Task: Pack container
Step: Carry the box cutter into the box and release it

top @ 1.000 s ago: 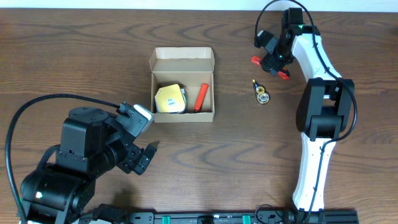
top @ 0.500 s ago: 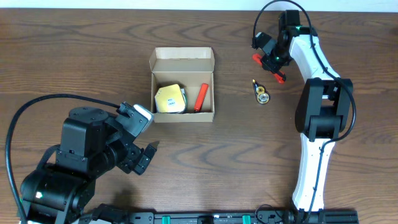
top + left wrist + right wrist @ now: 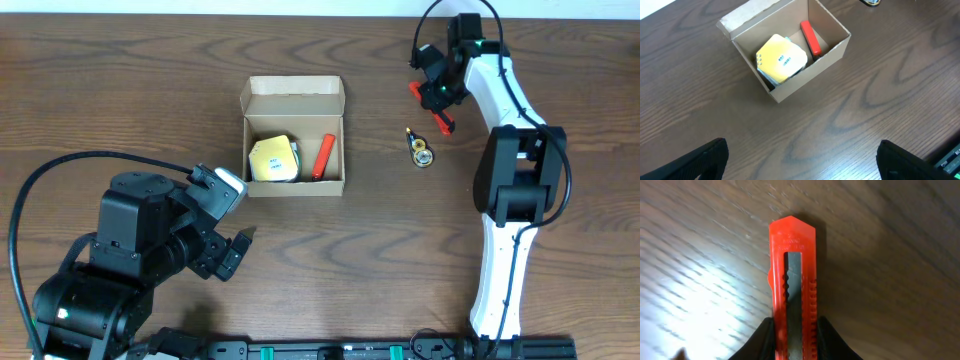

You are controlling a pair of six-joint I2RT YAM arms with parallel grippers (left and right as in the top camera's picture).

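The container (image 3: 293,100) is an open brown cardboard box left of the table's middle, seen again in the left wrist view (image 3: 805,80). Inside it lie a yellow tape roll (image 3: 272,159) (image 3: 782,60) and a red cutter (image 3: 323,155) (image 3: 810,38). A second red cutter (image 3: 443,122) (image 3: 793,265) is clamped at the far right in my right gripper (image 3: 433,96) (image 3: 794,340), its fingers pressed on both long sides. My left gripper (image 3: 236,252) (image 3: 805,165) stands open and empty, just in front and to the left of the box.
A small gold and black object (image 3: 421,150) lies on the wood between the box and the right arm's base (image 3: 520,180). The left arm's bulky body (image 3: 130,250) fills the front left corner.
My right gripper has shut on the red cutter, which has turned from lying crosswise to pointing more lengthwise and shifted slightly. The left arm has not moved.
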